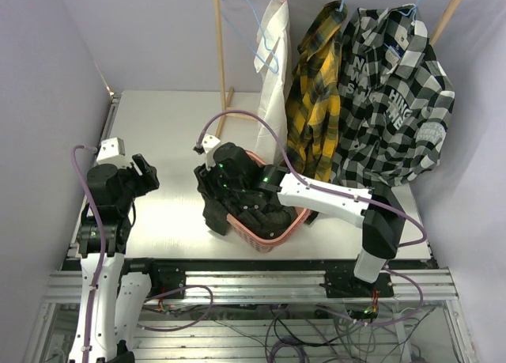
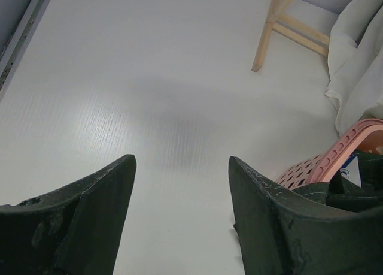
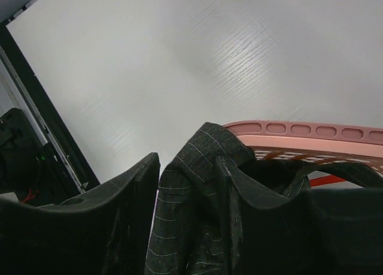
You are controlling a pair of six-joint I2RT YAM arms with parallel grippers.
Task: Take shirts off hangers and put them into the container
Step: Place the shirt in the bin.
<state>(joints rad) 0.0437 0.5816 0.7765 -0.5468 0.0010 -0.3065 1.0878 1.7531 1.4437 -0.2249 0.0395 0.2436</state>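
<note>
Right pincer has the pinstriped shirt between its jaws at the pink basket rim, mid near edge of the desk. Pinching or loose, can't tell. Left pincer hangs open and empty, probably keeping clear.

a white table with a faint wood grain lies between pale walls. a wooden rack stands at its far side, one leg on the tabletop. a metal frame runs along the near edge, with loose wires tangled beneath it.
</note>
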